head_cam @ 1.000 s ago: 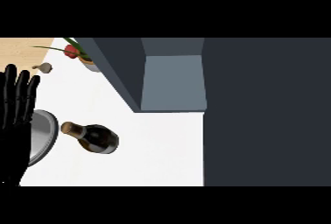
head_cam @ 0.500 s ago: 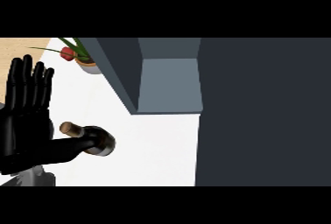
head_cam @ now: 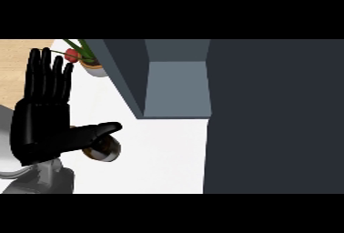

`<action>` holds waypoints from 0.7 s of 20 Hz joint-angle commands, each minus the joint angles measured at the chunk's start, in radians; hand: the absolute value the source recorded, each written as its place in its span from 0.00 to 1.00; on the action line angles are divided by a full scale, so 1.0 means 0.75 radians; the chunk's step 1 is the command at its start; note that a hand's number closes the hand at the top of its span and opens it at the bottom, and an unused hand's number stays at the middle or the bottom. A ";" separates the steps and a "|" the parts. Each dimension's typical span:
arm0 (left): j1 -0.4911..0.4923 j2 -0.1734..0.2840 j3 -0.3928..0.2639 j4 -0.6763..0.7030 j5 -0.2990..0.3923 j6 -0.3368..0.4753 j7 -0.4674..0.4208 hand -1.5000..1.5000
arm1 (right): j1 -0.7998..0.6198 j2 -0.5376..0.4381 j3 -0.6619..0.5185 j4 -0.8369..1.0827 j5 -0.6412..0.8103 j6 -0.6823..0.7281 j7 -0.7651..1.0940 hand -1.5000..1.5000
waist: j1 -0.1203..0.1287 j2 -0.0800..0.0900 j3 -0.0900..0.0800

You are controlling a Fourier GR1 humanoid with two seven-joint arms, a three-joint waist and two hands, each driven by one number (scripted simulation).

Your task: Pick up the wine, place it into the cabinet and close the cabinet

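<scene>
The wine bottle (head_cam: 105, 149) stands on the white counter (head_cam: 161, 159) at the lower left; only its dark round body shows, its neck hidden under my left hand (head_cam: 43, 123). That hand is open, fingers straight and pointing away, thumb stretched right across the bottle's top. The grey cabinet (head_cam: 176, 88) stands open up and to the right of the bottle, its inside bare. Its dark door (head_cam: 275, 113) fills the right side of the view. My right hand does not show.
A potted plant (head_cam: 91, 61) with a red flower stands at the back left, next to the cabinet's left wall. A grey plate's rim (head_cam: 10, 169) peeks out under my left forearm. A wooden surface (head_cam: 17, 63) lies at the far left.
My left hand has moved right and forward over the bottle, now covering its neck with the thumb across it. The bottle stands in the same place on the counter.
</scene>
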 commanded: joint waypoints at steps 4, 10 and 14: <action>-0.112 -0.007 -0.084 -0.035 -0.084 0.146 0.132 0.00 | 0.078 0.016 -0.017 -0.049 -0.022 0.061 0.016 0.00 | 0.001 -0.001 0.001; -0.043 -0.007 -0.166 0.037 -0.058 0.188 -0.001 0.00 | 0.004 0.039 -0.030 -0.061 -0.031 0.059 0.081 0.00 | 0.002 0.000 0.000; -0.007 0.055 -0.026 -0.051 0.004 0.056 0.069 0.00 | -0.132 0.008 -0.079 -0.106 -0.058 0.005 0.260 0.00 | 0.007 0.000 0.000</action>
